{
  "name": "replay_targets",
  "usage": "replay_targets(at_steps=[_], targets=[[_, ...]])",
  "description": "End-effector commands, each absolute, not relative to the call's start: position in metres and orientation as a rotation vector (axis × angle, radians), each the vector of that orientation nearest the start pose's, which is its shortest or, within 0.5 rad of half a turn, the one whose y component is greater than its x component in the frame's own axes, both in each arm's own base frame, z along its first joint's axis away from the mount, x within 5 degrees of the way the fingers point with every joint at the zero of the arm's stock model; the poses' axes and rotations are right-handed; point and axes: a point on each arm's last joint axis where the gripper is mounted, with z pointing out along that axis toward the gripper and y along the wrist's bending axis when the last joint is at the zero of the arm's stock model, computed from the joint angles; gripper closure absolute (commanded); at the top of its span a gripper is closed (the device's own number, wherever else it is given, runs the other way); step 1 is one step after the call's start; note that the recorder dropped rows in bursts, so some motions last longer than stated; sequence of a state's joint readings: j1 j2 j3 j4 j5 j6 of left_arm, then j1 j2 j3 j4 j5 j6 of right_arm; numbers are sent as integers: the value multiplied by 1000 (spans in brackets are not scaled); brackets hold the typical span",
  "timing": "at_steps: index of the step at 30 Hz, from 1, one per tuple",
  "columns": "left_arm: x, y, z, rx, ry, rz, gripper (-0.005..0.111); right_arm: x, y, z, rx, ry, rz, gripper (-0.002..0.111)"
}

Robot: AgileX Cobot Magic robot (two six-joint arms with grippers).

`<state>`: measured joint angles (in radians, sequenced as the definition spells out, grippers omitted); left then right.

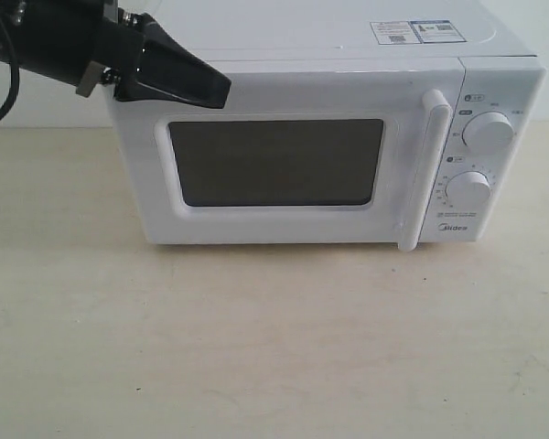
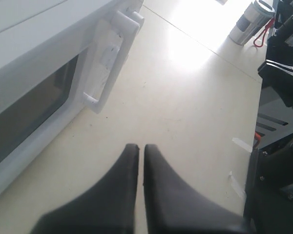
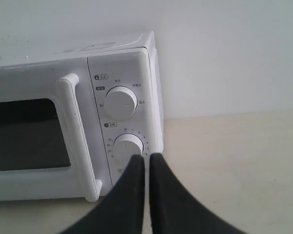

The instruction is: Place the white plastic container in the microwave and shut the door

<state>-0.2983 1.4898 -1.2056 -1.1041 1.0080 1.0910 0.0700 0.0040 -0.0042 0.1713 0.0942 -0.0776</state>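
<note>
The white microwave [image 1: 329,55] stands at the back of the table with its door [image 1: 274,165] closed, and the dark window hides the inside. The vertical bar handle [image 1: 425,169] sits beside two round knobs [image 1: 487,131]. The white plastic container shows in no view. My left gripper [image 1: 221,90] hovers shut and empty in front of the door's upper left corner. In the left wrist view it [image 2: 141,146] hangs over bare table, with the handle [image 2: 110,58] ahead of it. My right gripper [image 3: 147,156] is shut and empty, level with the lower knob [image 3: 128,145]. It is outside the exterior view.
Pale tabletop [image 1: 274,347] stretches in front of the microwave. In the left wrist view a metal tumbler [image 2: 249,22] stands at the table's far edge, dark equipment [image 2: 283,122] lines that side, and strips of tape [image 2: 241,144] lie near the edge.
</note>
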Motion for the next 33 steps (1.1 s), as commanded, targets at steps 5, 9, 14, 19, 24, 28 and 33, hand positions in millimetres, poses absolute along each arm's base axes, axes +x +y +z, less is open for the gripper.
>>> replay_targets(at_steps=[5,9,14,19,24,28,33], targets=[[271,-157,341,1013,1987,-1028,102,55,7,194,-6,1697,152,108],[271,-157,341,1013,1987,-1028,102,55,6,190,6,1739,145,108],[271,-157,341,1013,1987,-1028,102,53,3,182,23,1825,105,108],[271,-157,341,1013,1987,-1028,102,53,3,182,15,1825,100,108],[271,-157,341,1013,1987,-1028,102,53,3,182,21,1825,105,108],[271,-157,341,1013,1987,-1028,102,53,3,182,21,1825,105,108],[271,-157,341,1013,1987,-1028,102,53,3,182,21,1825,105,108]])
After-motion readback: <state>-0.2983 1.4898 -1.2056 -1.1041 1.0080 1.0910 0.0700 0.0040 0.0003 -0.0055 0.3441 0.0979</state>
